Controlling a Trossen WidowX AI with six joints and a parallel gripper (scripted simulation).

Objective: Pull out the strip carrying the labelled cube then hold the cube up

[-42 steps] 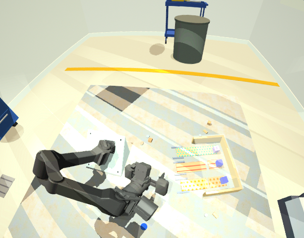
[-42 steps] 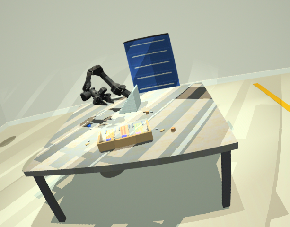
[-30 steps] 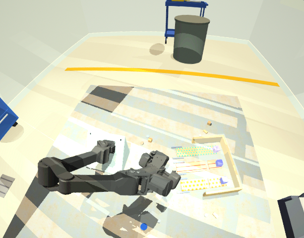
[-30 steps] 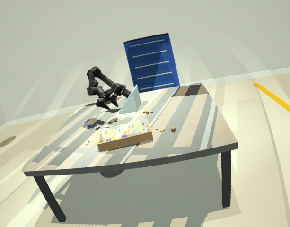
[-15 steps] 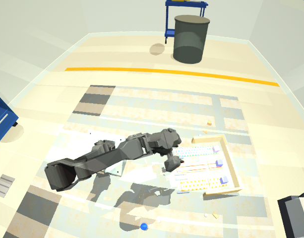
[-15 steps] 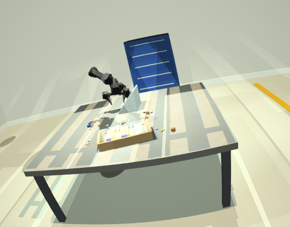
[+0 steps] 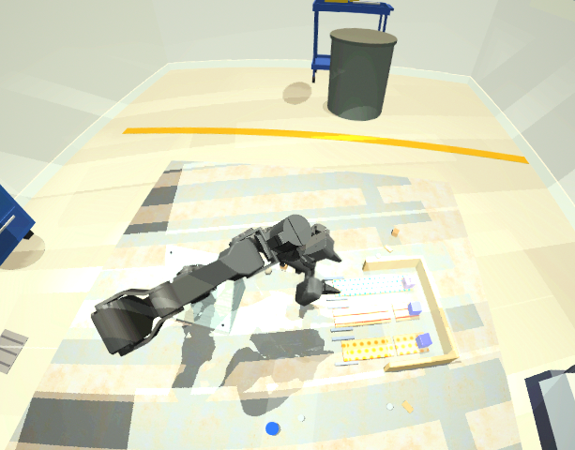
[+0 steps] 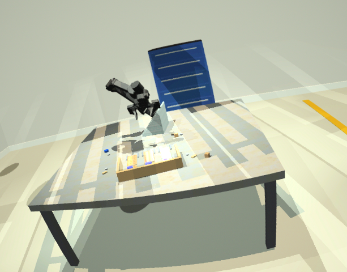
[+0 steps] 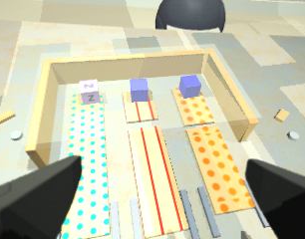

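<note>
Grey-black and jointed, the arm point(image 7: 204, 280) reaches across the table point(image 7: 287, 387) in the top view from its base on the pale plate at the left toward the wooden three-walled tray point(image 7: 435, 309), with the gripper point(image 7: 325, 271) poised over the open mouth of the tray, just above the near end of the cyan-dotted strip point(image 7: 370, 285). That strip runs in one piece to the labelled cube point(image 7: 408, 281) at the tray's back wall; the red-lined strip point(image 7: 362, 312) and the orange-dotted strip point(image 7: 367, 349) beside it are each cut in two, each bearing a plain purple cube point(image 7: 414, 307) on its far piece. Small wooden blocks and pale discs lie scattered around the tray, and a blue disc point(image 7: 272, 427) sits well apart near the table's front edge. From the exterior view the arm point(image 8: 129, 96) arches high over the table point(image 8: 167, 181), gripper point(image 8: 138, 112) pointing down behind the tray point(image 8: 150, 168), beside a pale wedge-shaped block point(image 8: 158, 124). In the wrist view the two dark fingers stand wide apart with nothing between them (the claw is empty), framing the three strips; the labelled cube point(image 9: 90, 92) rests at the far end of the cyan-dotted strip point(image 9: 88, 164), close to the tray's back wall point(image 9: 128, 67).
</note>
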